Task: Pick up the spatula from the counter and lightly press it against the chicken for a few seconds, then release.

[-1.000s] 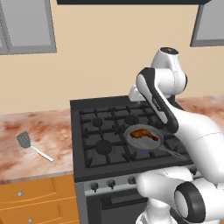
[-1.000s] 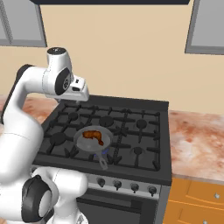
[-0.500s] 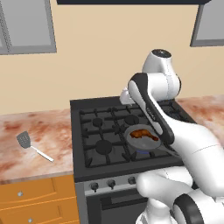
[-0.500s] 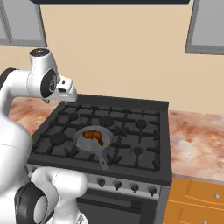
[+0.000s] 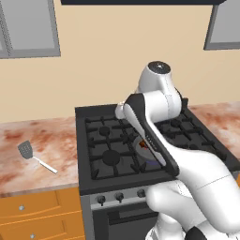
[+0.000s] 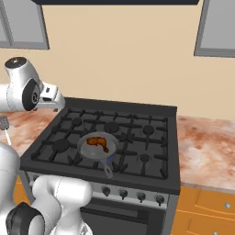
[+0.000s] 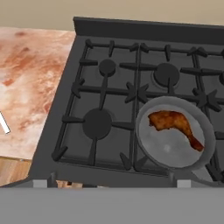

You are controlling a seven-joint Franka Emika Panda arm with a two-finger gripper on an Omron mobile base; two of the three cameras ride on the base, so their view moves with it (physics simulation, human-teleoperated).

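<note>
Right now my jaws stand wide apart and empty. The spatula (image 5: 33, 156) lies on the counter (image 5: 54, 136), lower left of frame. I'd line up squarely across its handle before descending.

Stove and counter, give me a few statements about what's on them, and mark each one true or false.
1. The chicken lies in a pan on the stove. True.
2. The spatula is resting in the pan. False: it lies flat on the counter, left of the stove.
3. The pan sits on a back burner. False: it sits in the front row of burners.
4. The stove has a row of knobs along its front. True.
5. The counter is plain white. False: it is mottled reddish brown.
</note>
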